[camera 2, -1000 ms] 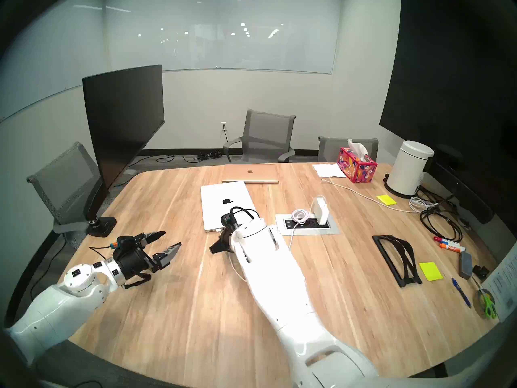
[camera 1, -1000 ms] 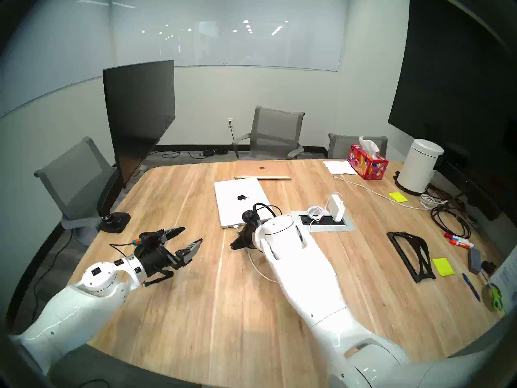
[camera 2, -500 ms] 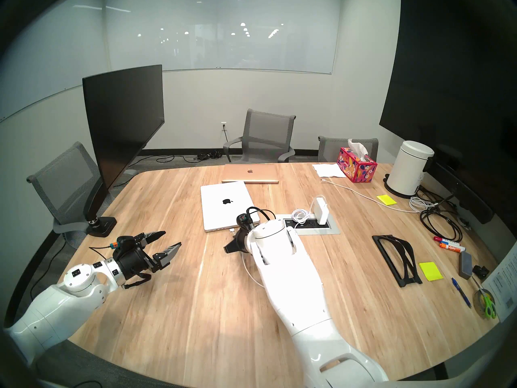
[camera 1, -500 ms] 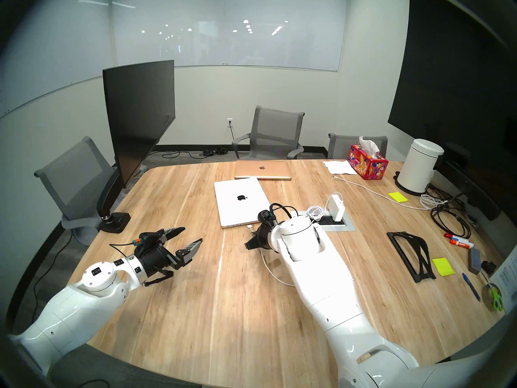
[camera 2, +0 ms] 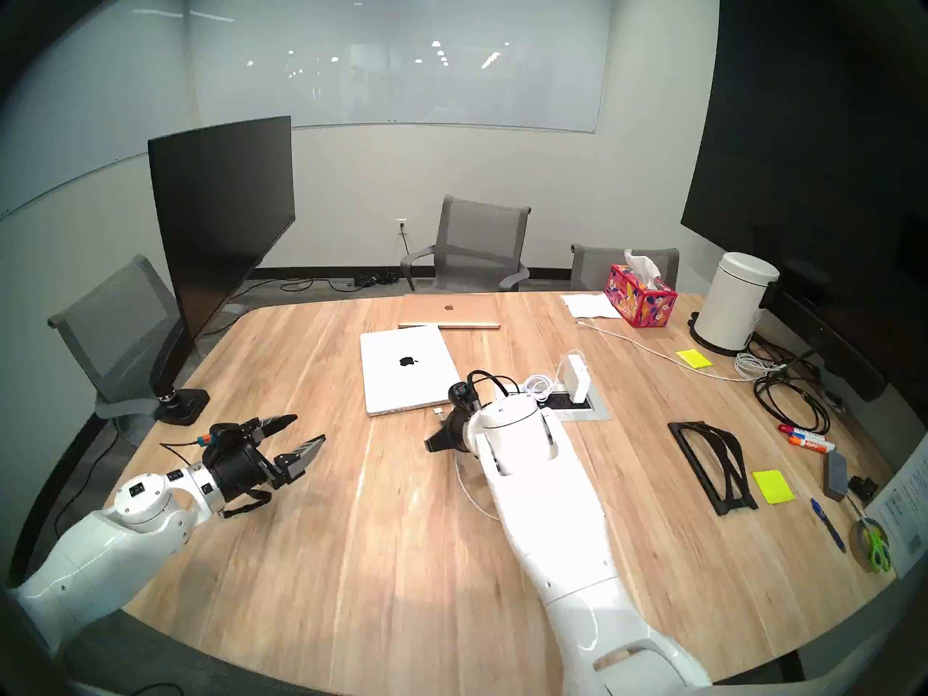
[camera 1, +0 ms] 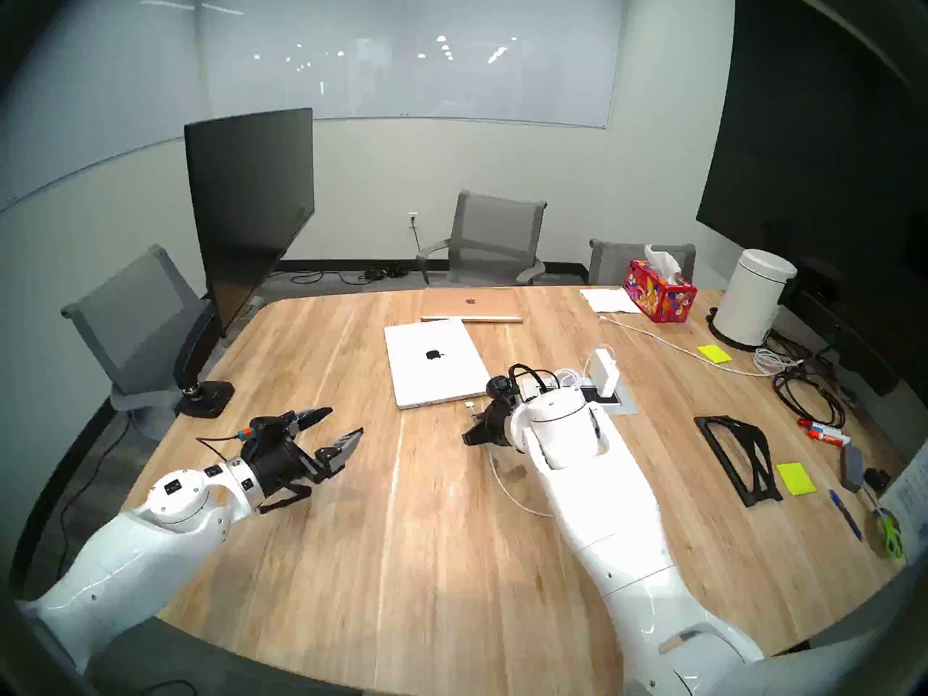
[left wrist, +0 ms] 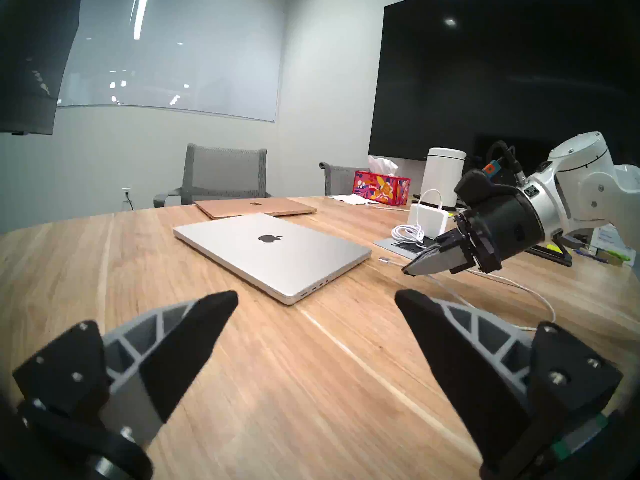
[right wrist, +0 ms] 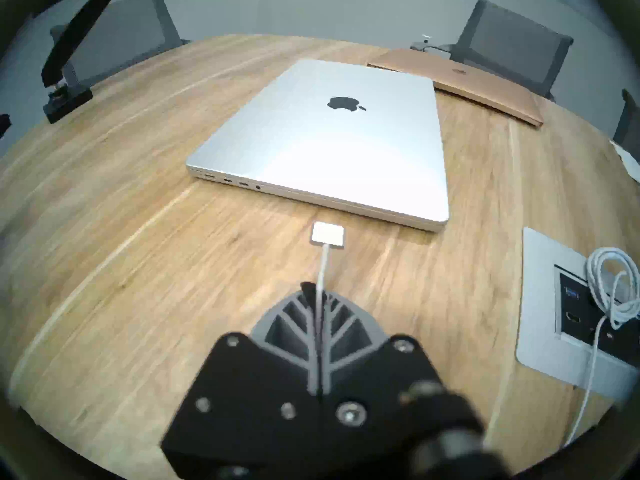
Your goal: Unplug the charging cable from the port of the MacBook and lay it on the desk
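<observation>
The silver MacBook (camera 1: 432, 363) (right wrist: 329, 140) lies closed on the wood-grain desk (camera 1: 401, 554). My right gripper (right wrist: 316, 287) (camera 1: 468, 436) is shut on the thin white charging cable (right wrist: 323, 264), just short of its flat connector tip (right wrist: 327, 235) (camera 1: 469, 405). That tip is free of the MacBook, a short way off its near edge and to the right of the ports; whether it touches the desk I cannot tell. The cord trails back under my right arm to the white power brick (camera 1: 602, 373). My left gripper (camera 1: 344, 423) (left wrist: 315, 295) hovers open and empty, left of the MacBook.
A gold laptop (camera 1: 472, 306) lies behind the MacBook. A socket panel (camera 1: 625, 406) is set into the desk by the brick. A tissue box (camera 1: 660, 290), white canister (camera 1: 753, 298), black cable coils (camera 1: 803, 393) and black stand (camera 1: 738, 454) fill the right side. A monitor (camera 1: 246, 213) stands far left.
My right gripper has drawn back to the right with the cable, and the connector tip has come out of the MacBook's edge. The left arm has not moved.
</observation>
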Available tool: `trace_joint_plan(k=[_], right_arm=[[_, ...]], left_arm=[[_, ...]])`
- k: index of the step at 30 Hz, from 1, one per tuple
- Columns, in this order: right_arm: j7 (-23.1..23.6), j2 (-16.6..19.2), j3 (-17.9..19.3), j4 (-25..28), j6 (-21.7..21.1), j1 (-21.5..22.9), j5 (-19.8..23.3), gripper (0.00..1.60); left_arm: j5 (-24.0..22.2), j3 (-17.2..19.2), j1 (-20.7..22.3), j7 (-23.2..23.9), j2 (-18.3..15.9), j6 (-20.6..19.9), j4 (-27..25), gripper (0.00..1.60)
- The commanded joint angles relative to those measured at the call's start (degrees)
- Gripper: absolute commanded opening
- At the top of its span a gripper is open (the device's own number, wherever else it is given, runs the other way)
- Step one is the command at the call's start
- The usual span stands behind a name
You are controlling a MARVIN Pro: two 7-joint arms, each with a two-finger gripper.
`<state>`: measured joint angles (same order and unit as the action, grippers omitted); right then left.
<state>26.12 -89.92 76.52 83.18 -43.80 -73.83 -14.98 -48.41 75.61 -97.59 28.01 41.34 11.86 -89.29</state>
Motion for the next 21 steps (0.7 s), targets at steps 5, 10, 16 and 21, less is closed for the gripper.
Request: trace_joint_plan(k=[5,10,16,21], right_arm=[[0.1,1.3,2.2,1.5,0.7,0.2,0.3,0.00],[0.3,1.4,2.5,1.2,0.9,-0.2,0.3,0.00],[1.0,1.6,2.6,0.9,0.8,-0.2,0.3,0.00],[1.2,1.5,2.6,0.8,0.9,-0.3,0.3,0.04]], left_arm=[[0.0,0.3,0.2,0.0,0.1,0.5,-0.7,1.60],[0.0,0.3,0.2,-0.1,0.1,0.6,-0.7,1.60],[0.0,0.3,0.2,-0.1,0.1,0.6,-0.7,1.60],[0.0,0.3,0.2,-0.1,0.1,0.6,-0.7,1.60]])
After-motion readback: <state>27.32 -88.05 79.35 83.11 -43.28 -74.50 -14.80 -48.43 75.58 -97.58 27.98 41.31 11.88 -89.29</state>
